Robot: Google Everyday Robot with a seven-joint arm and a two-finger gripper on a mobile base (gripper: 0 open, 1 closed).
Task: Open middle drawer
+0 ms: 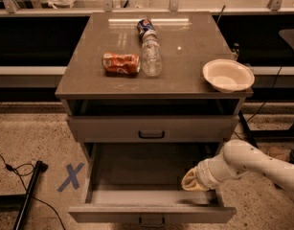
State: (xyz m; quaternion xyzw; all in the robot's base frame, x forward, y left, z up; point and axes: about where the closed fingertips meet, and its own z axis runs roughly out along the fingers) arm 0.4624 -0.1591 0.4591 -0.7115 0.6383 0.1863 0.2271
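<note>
Fingers [188, 183] of the gripper [194, 180] are low inside the middle drawer [151, 213], near its right front corner; I cannot tell whether they are clenched or released. This drawer stands pulled far out below the closed upper drawer [113, 128] of the desk [185, 47].

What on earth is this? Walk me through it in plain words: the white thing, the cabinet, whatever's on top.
This is a single camera picture, looking down at a grey cabinet from the front. The white tube at lower right is the arm of a robot, which has one arm on a rolling base. Its hand is inside the middle drawer, at the right side; that drawer is pulled out. The drawer above is shut. On the cabinet top lie a crushed orange can, a clear plastic bottle on its side, a blue can just behind it, and a white bowl at the right edge. Nothing can be seen in the hand.
</note>
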